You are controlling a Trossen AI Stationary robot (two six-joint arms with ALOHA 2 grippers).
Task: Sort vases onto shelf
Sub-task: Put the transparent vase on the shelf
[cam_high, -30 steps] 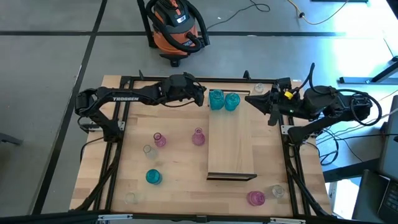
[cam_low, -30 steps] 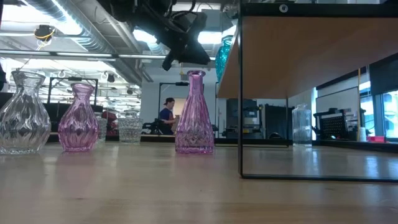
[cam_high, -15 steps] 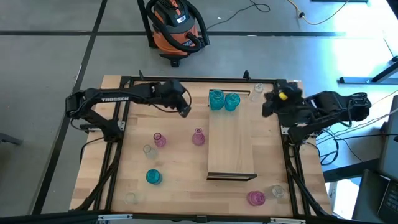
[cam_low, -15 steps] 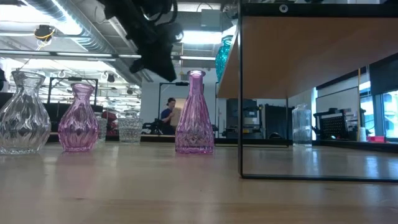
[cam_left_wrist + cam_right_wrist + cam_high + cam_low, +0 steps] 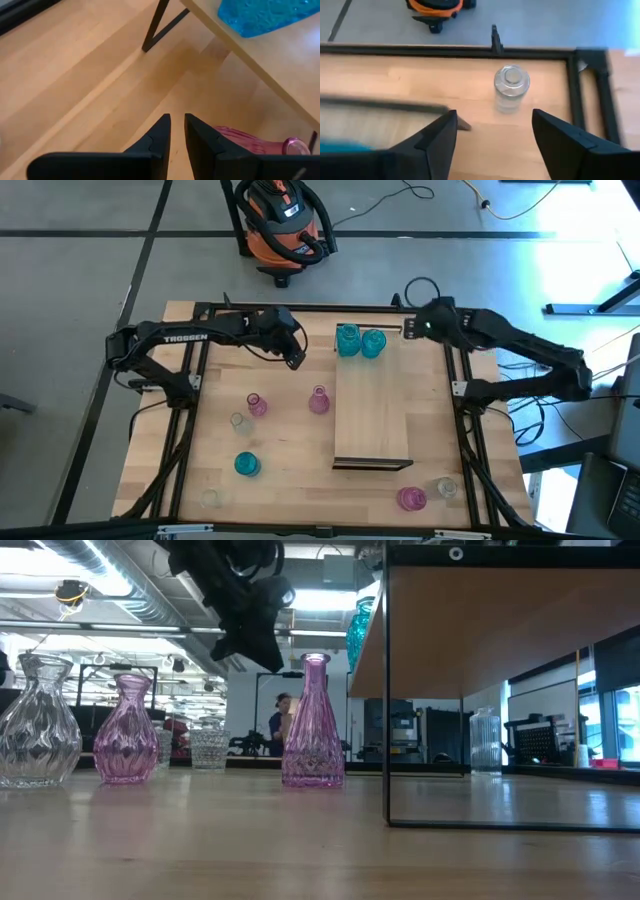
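Observation:
The shelf [image 5: 372, 405] is a light-wood board raised on a black frame in the middle of the table. Two teal vases [image 5: 347, 340] [image 5: 373, 343] stand on its far end. My left gripper [image 5: 297, 360] hovers left of them, shut and holding nothing, tilted down over bare table; in its wrist view my left gripper [image 5: 177, 116] has a pink vase [image 5: 250, 142] beside it. My right gripper [image 5: 493, 112] is open above the far right corner, a small clear vase [image 5: 511, 85] standing on the table ahead of its fingers.
Loose vases stand on the tabletop: two pink ones [image 5: 257, 405] [image 5: 319, 400], two clear ones [image 5: 239, 423] and a teal one [image 5: 246, 464] left of the shelf, and a pink one [image 5: 412, 498] with a clear one [image 5: 446, 487] near the front right. A black frame [image 5: 300, 308] rims the table.
My left gripper has drawn back from the teal vases toward the table's left and tipped downward. My right arm has swung out from the right side toward the far right corner, sinking and tipping its gripper down over the clear vase there.

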